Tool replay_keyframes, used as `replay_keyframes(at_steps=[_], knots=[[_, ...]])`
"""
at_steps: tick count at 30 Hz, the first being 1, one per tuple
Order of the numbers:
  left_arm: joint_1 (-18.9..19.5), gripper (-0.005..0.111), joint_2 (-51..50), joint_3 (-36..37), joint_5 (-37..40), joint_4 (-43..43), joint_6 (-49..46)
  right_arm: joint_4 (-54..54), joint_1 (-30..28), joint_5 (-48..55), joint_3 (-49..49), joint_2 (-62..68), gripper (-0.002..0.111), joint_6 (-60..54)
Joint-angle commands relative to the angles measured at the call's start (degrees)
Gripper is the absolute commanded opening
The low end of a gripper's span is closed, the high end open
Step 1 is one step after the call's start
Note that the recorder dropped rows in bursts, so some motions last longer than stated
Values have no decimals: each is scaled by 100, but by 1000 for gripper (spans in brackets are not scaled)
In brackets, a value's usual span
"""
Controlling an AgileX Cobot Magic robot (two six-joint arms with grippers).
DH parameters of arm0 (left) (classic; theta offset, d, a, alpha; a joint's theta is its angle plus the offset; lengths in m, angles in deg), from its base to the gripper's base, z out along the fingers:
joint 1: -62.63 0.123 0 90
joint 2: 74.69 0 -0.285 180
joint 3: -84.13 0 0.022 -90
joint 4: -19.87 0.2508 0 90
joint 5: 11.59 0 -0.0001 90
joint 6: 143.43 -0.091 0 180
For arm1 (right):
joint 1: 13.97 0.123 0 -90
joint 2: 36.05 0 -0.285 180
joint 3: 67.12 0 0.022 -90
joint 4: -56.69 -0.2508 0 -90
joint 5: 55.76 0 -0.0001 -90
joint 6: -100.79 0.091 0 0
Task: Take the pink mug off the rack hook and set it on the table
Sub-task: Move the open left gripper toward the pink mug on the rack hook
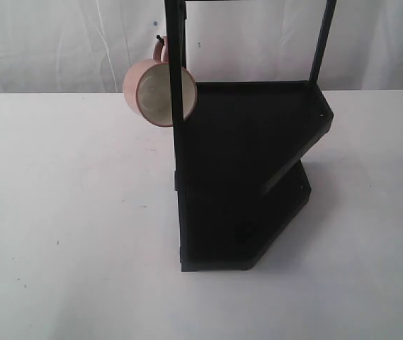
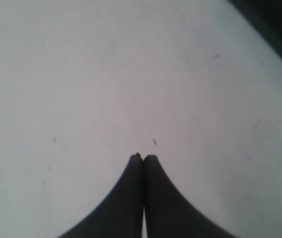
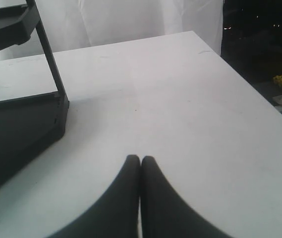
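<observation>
High on the rack's [image 1: 243,156] left post, the mug [image 1: 155,92] hangs from the hook [image 1: 159,38]; neither gripper holds anything.
At left, the left gripper [image 2: 143,157] hovers over bare table [image 1: 66,212], fingertips pressed together on nothing; next, the mug hangs by its handle, mouth toward the exterior camera (cream inside), well above the tabletop, the post crossing its right edge; the rack stands mid-table with two dark trays; at right, the right gripper [image 3: 140,158] is likewise closed and empty, over the table near the lower tray's corner.
</observation>
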State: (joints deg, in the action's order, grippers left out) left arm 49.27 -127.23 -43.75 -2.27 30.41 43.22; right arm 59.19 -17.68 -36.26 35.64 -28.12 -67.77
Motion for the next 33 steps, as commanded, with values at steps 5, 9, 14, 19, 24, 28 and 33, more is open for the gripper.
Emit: replay_keyframes(at_steps=[5,9,14,19,24,28,33], knots=[[-61,0,-3,-31,-2319,-80,1012,33,-34,-25,2,-14,0,-3],[-61,0,-16,-31,-2253,217,1068,33,-34,-25,2,-14,0,-3],[-601,0,-259,48,-3223,1118,1508,33,-34,-25,2,-14,0,-3],[-1130,0,-259,48,-3886,3532,1512,33,-34,-25,2,-14,0,-3],[-1272,0,-259,48,-3931,3984,1512,33,-34,-25,2,-14,0,-3],[-1272,0,-271,48,-3791,3533,1445,33,-34,-25,2,-14,0,-3],[-1260,0,-729,48,-3880,2156,170,33,-34,-25,2,-14,0,-3]])
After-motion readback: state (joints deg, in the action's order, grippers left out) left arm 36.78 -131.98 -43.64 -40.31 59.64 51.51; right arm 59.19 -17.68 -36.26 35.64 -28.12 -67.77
